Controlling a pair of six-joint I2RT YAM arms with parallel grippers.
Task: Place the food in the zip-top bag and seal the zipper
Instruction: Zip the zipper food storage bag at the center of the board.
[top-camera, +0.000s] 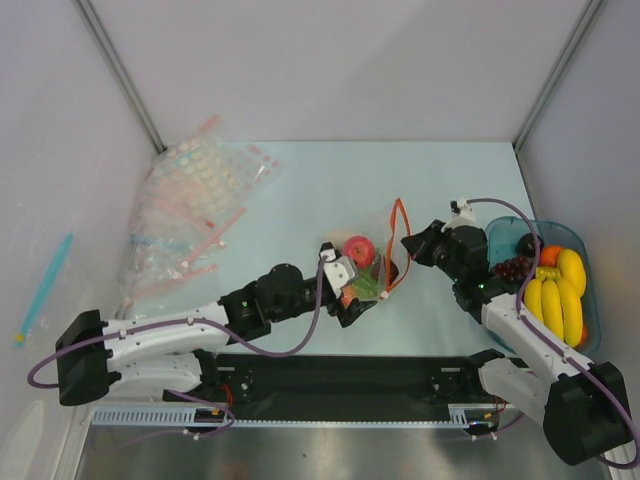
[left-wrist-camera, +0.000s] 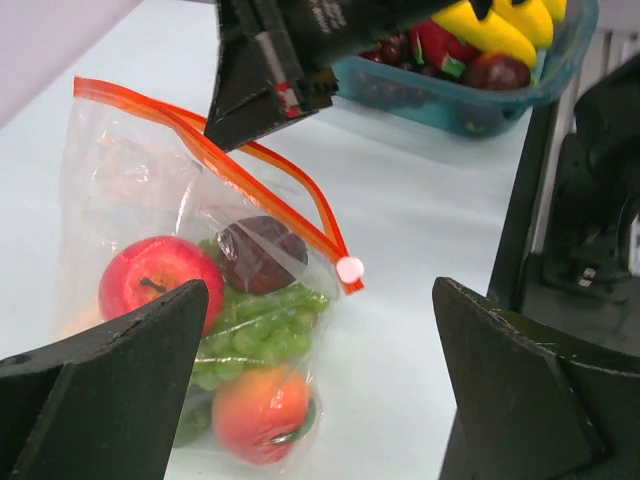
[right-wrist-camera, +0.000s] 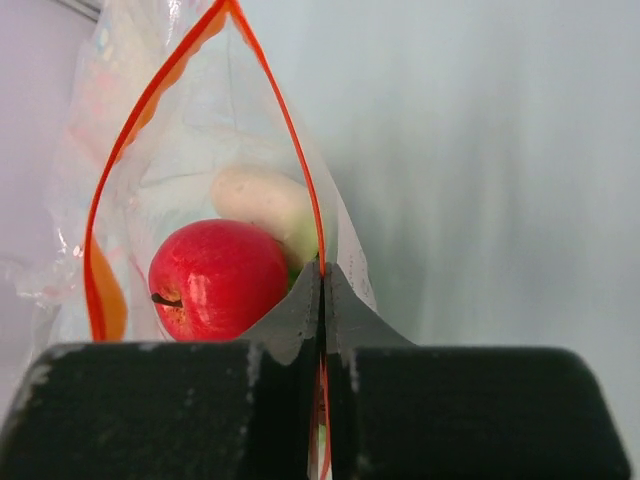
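Note:
The clear zip-top bag (top-camera: 372, 262) lies mid-table with its mouth open. It holds food: a red apple (left-wrist-camera: 150, 280), a dark red piece (left-wrist-camera: 262, 252), green grapes (left-wrist-camera: 250, 330), an orange ball (left-wrist-camera: 262, 412) and a white radish (right-wrist-camera: 265, 205). My right gripper (top-camera: 410, 243) is shut on the red-orange zipper (right-wrist-camera: 150, 110) at the middle of one side of the mouth; the pinch shows in the right wrist view (right-wrist-camera: 322, 285). My left gripper (left-wrist-camera: 320, 400) is open at the bag's lower end, with the bag beside its left finger (left-wrist-camera: 100, 390).
A teal tray (top-camera: 548, 226) at the right holds yellow bananas (top-camera: 560, 295) and purple grapes (top-camera: 513, 267); it also shows in the left wrist view (left-wrist-camera: 470, 105). A heap of dotted clear bags (top-camera: 190, 210) lies at the back left. A blue stick (top-camera: 45, 285) lies far left.

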